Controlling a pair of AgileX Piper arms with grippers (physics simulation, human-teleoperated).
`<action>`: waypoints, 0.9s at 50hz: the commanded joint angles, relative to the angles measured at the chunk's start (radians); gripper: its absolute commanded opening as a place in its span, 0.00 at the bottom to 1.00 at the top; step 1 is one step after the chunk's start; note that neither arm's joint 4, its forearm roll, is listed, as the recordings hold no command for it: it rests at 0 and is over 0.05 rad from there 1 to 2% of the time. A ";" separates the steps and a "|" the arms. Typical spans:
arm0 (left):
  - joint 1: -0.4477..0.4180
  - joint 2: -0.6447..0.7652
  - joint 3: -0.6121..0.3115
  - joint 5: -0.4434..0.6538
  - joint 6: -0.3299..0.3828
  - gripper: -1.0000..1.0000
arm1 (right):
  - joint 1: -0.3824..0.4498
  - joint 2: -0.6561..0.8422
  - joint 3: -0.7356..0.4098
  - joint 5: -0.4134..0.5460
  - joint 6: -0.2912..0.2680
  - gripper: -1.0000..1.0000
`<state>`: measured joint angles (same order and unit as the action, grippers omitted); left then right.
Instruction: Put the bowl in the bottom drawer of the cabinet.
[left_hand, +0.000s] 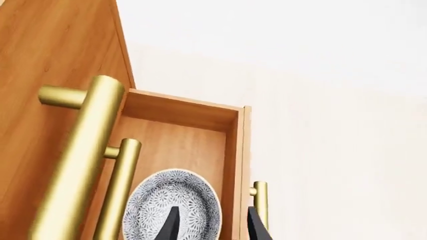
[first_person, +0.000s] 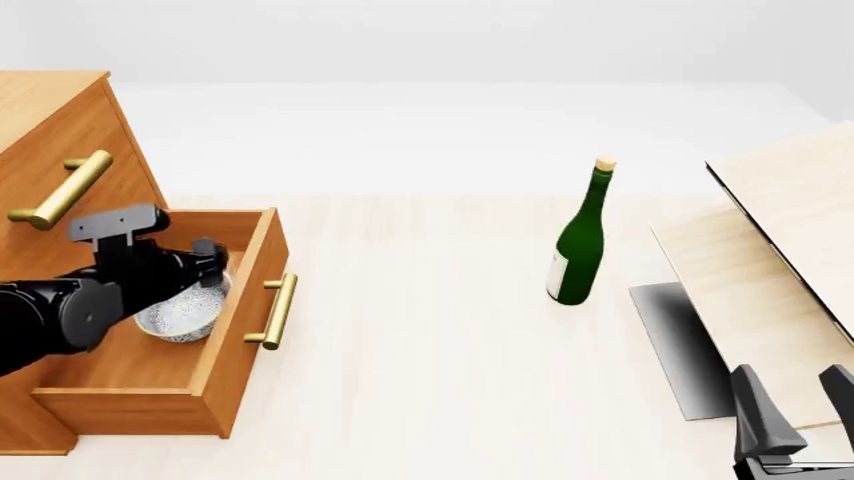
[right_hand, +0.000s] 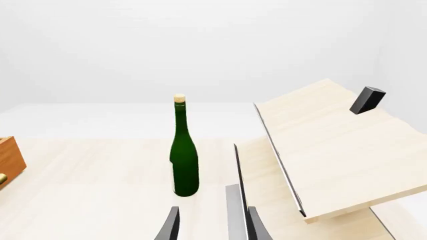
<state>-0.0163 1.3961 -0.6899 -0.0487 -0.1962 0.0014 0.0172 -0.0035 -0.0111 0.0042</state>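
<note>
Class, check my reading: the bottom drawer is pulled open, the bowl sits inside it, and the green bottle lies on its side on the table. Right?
Not quite. The green bottle stands upright on the table, as the front view shows. The bottom drawer is open, with the bowl inside it.

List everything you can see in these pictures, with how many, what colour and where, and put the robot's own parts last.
cabinet: one, orange-brown wood, brass handles, table's left
bottom drawer: one, orange-brown, pulled open
bowl: one, white with grey speckles, inside the open drawer
bottle: one, green, upright, mid-table
wood panels: two, pale, tilted, table's right
block: one, small, black, on the upper panel
table: one, pale wood
left gripper: black, open, over the bowl
right gripper: black, open, near right corner
</note>
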 joint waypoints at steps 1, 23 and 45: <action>-0.035 -0.061 0.025 -0.055 -0.066 1.00 | 0.000 0.001 0.000 -0.001 0.000 1.00; -0.081 -0.177 0.079 -0.128 -0.100 1.00 | 0.000 -0.001 0.000 0.001 0.000 1.00; -0.140 -0.385 0.052 -0.051 -0.083 1.00 | 0.000 -0.003 0.000 0.002 0.000 1.00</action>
<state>-0.1324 1.0930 -0.6276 -0.1265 -0.2858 0.0017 0.0153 -0.0031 -0.0096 0.0042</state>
